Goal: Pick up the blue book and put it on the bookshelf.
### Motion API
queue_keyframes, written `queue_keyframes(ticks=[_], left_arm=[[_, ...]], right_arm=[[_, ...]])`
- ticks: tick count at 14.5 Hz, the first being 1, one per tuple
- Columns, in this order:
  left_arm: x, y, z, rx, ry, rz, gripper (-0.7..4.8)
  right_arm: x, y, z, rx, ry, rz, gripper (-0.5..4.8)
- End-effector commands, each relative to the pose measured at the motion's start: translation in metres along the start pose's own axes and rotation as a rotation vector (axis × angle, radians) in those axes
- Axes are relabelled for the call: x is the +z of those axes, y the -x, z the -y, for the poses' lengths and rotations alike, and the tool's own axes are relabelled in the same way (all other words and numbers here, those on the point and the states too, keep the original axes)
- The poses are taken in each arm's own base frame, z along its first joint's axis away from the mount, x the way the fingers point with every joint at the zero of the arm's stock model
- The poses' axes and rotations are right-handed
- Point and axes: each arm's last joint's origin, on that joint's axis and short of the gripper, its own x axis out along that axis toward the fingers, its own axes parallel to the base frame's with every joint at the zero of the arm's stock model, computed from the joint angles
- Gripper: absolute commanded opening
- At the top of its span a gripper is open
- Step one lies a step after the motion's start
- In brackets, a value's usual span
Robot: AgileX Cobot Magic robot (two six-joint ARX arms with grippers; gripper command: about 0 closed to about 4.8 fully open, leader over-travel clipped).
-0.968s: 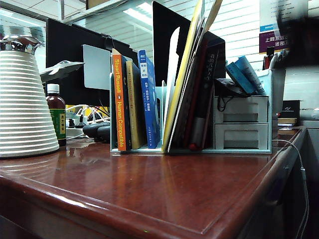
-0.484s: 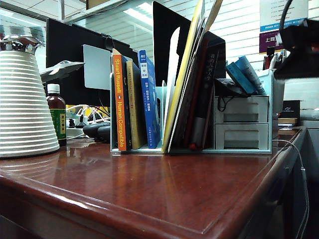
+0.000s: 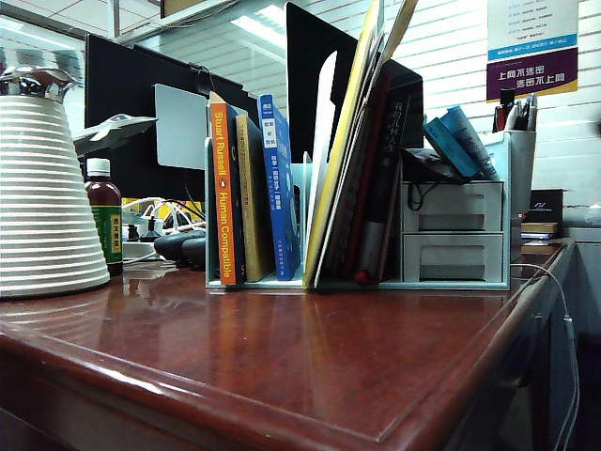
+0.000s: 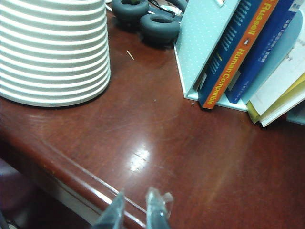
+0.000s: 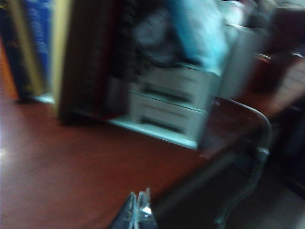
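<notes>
- I see the blue book [image 3: 279,188] standing in the bookshelf [image 3: 455,235], beside an orange book [image 3: 223,193] reading "Stuart Russell Human Compatible".
- My left gripper [image 4: 136,210] is open a crack and holds nothing, over the table [image 4: 190,157] edge.
- My right gripper [image 5: 138,210] is closed and empty.

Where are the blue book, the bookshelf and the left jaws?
blue book [image 3: 279,202], exterior view, on its spine.
bookshelf [image 3: 454,256], exterior view, on the lower drawer front.
left gripper [image 4: 135,211], left wrist view, midway between its fingertips, above the desk edge.

The right arm, formerly seen dark at the exterior view's upper right before the poster [image 3: 531,47], is withdrawn from sight.
</notes>
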Motion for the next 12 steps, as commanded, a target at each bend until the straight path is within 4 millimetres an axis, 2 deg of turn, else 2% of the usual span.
queue_keyframes(ticks=[1,5,8,12], left_arm=[[0.001,0.000,0.000,-0.004,0.000,0.009,0.68],[0.001,0.000,0.000,-0.004,0.000,0.009,0.68],[0.001,0.000,0.000,-0.005,0.000,0.009,0.68],[0.001,0.000,0.000,-0.005,0.000,0.010,0.68]], right_arm=[[-0.007,0.006,0.014,-0.079,-0.017,0.032,-0.01],[-0.034,0.013,0.027,-0.206,-0.037,0.012,-0.01],[-0.049,0.017,0.031,-0.215,-0.048,-0.073,-0.01],[-0.048,0.018,0.037,-0.281,-0.056,-0.063,-0.01]])
